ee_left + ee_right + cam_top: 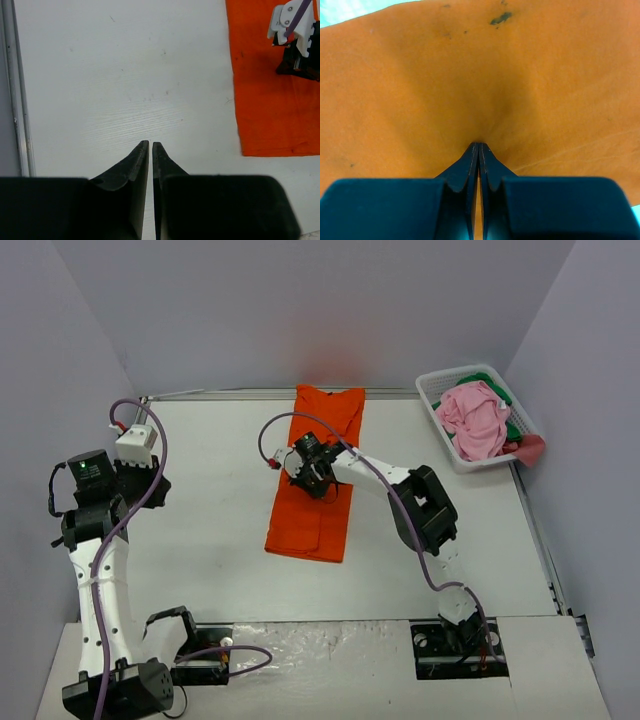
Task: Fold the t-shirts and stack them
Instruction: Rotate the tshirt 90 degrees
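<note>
Orange t-shirt point(308, 525): long folded strip at worktop point(125, 75) centre, reaching far edge. Right hand point(478, 146): fingers together, pinching pucker of its cloth mid-strip. Left hand point(150, 145): fingers together, nothing between, over bare worktop near left edge. Pink t-shirt point(475, 420), green t-shirt point(513, 428): heaped in basket point(432, 390), far right corner.

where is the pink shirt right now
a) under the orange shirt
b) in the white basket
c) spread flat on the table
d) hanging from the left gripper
b: the pink shirt lies bunched inside the white basket at the far right corner of the table, well apart from the orange shirt spread mid-table.
</note>
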Controlling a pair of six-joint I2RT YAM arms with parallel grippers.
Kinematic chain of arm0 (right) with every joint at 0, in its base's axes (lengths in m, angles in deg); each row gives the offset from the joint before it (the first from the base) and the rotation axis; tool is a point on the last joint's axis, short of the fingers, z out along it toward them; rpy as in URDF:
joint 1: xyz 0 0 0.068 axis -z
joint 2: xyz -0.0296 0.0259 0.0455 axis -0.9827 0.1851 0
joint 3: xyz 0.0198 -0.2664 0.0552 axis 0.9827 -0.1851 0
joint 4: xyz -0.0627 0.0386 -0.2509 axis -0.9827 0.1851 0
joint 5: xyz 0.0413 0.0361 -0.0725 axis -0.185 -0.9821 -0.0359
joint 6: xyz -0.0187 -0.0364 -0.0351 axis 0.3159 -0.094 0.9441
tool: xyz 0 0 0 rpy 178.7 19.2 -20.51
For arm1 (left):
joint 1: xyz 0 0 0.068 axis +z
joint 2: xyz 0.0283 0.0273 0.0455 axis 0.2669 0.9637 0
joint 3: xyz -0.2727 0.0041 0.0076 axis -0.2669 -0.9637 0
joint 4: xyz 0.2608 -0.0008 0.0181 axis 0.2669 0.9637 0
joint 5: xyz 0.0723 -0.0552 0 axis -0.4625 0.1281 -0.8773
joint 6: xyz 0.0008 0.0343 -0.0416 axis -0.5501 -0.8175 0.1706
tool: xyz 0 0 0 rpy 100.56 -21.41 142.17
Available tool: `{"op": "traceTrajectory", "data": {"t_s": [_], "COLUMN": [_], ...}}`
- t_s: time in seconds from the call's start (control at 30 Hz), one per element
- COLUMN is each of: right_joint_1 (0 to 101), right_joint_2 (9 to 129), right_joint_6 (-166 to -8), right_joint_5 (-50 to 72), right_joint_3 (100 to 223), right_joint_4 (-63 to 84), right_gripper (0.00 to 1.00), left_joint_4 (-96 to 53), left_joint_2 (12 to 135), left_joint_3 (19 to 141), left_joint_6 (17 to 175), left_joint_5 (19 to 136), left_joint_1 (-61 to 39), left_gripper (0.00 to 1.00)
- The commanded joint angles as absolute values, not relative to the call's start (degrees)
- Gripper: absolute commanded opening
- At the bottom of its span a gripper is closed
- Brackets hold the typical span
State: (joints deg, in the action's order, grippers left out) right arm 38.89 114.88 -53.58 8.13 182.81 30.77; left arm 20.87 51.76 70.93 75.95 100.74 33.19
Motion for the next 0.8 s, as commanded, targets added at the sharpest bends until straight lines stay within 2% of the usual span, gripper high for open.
{"op": "traceTrajectory", "data": {"t_s": [0.0,0.77], "right_joint_1": [41.4,47.5], "right_joint_2": [114.0,125.8], "right_joint_6": [-53.0,-50.1], "right_joint_5": [10.1,10.5], "right_joint_3": [181.7,200.6], "right_joint_4": [35.6,38.5], "right_gripper": [0.00,0.00], "left_joint_4": [19.0,19.1], "left_joint_2": [51.3,53.2], "left_joint_3": [71.1,71.6], "left_joint_6": [76.7,76.9], "left_joint_5": [102.6,103.4], "left_joint_1": [33.6,33.6], "left_gripper": [0.08,0.08]}}
